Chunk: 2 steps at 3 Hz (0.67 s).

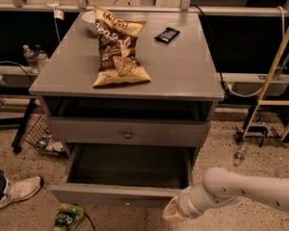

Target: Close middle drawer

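Note:
The middle drawer (127, 195) of the grey cabinet is pulled far out, showing its dark box interior (130, 165). Its shallow flat front panel has a tiny central knob (128, 202). Above it is a taller grey drawer front with a bigger round knob (128, 134), which is shut. My gripper (172, 211) comes in low from the right on a white arm (241, 191). It sits at the right end of the open drawer's front panel, at or just in front of it.
A chip bag (118, 47), a white bowl (90, 18) and a dark packet (167, 34) lie on the cabinet top. A green packet (67, 216) lies on the floor at the front left, near a person's shoe (17, 190). A plastic bottle (239, 153) and a ladder (274, 66) are at the right.

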Each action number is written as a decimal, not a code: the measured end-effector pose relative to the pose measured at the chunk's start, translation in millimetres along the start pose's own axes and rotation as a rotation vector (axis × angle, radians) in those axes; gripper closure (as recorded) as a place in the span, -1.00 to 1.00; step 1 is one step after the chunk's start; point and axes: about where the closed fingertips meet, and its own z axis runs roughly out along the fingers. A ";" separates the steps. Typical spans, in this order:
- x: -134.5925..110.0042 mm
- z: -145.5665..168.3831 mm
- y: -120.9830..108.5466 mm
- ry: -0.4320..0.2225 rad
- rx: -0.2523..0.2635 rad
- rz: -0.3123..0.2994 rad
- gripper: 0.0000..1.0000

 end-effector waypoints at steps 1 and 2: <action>10.0 2.9 -17.1 0.033 0.061 -0.001 1.00; 20.2 7.3 -31.8 0.051 0.101 0.002 1.00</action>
